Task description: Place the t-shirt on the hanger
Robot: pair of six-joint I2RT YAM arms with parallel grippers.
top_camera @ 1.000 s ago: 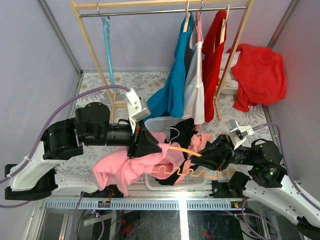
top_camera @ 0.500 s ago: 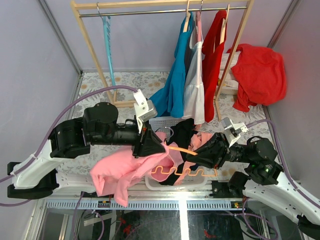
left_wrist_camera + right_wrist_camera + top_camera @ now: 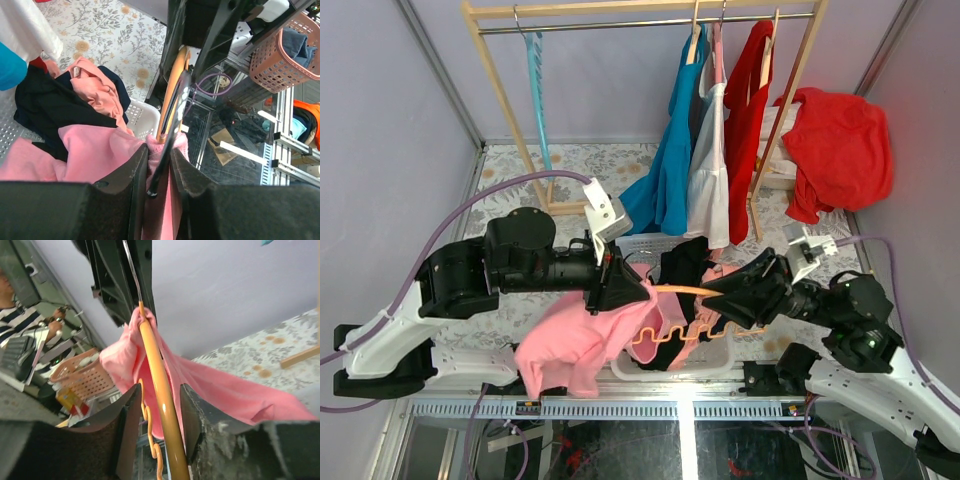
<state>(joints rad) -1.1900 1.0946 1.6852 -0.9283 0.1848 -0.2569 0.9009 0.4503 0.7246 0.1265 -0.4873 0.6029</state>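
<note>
Clerk: Setting: floral-print table (image 3: 510,165); wooden clothes rack (image 3: 640,18) at 12 o'clock; white basket (image 3: 642,245) mid-table. First item?

Checker: T-shirt (image 3: 575,340). Bubblegum pink, soft, crumpled. One bunched edge is raised at centre and the bulk droops toward 7 o'clock, over the table's near edge.

Clerk: Second?

Checker: Hanger (image 3: 682,290). Thin, orange, curved, with a wavy lower bar and a metal hook. Held roughly level at centre, running toward 3 o'clock. Pink cloth is gathered over it where the hook rises.

Clerk: Grippers?

Checker: Left gripper (image 3: 159,155): clenched on a fold of the t-shirt, right at the hook. Right gripper (image 3: 160,387): loosening round the hanger's orange arm.

Clerk: Step in hand?

Checker: Dressing the hanger, by my reading. Which opening is bunched there, I cannot tell. Advice: left should hold the cloth taut with the hook clear. Right should feed the arm slowly along its own line toward 9 o'clock. Soft fabric may snag on the wavy bar.
</note>
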